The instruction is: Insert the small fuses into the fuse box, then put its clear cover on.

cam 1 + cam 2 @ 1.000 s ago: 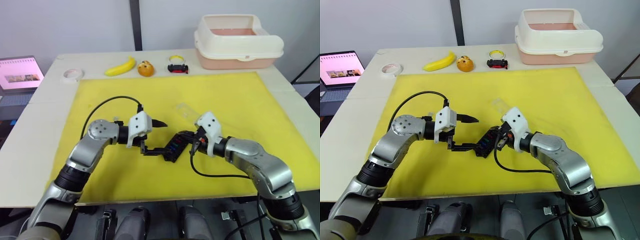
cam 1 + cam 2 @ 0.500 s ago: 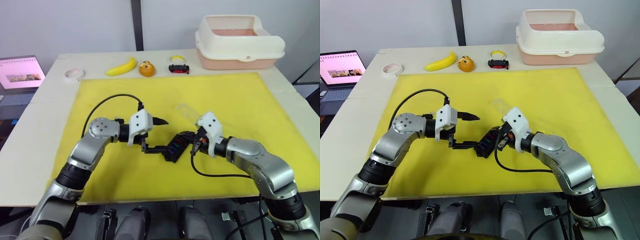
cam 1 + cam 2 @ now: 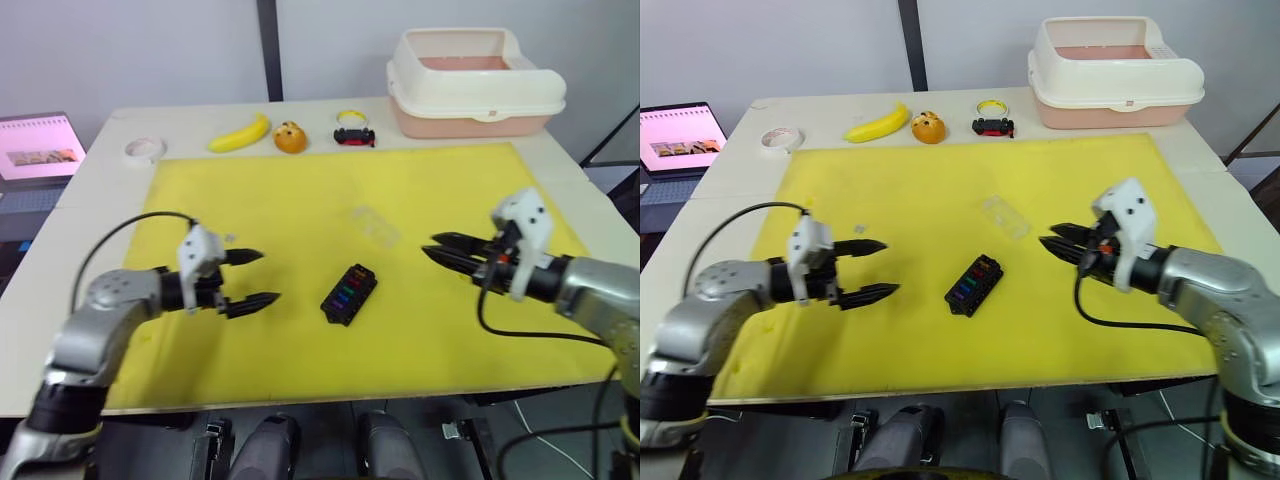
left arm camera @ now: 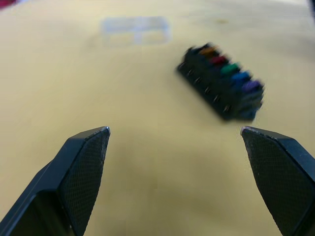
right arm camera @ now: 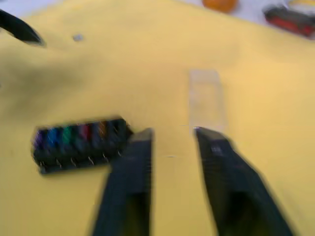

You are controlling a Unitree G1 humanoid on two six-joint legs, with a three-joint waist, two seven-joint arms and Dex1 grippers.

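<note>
fuse box (image 3: 349,294) free on yellow mat (image 3: 300,190) | clear cover (image 3: 374,226) beside | left gripper (image 3: 253,277) fingers spread | right gripper (image 3: 437,248) slightly parted, holding nothing

- No text, label, brand, number or sign is showing legibly on anything here.
- The laptop screen (image 3: 680,128) at far left is displaying pink content too small to read.

The fuse box (image 3: 974,285) lies mid-mat (image 3: 940,180), with the fuses (image 4: 224,69) seated in its slots. The clear cover (image 3: 1004,216) lies just behind it (slightly right, apart). The left gripper (image 3: 870,269) is left of the box, the right gripper (image 3: 1058,241) right of it, both well apart.
</note>
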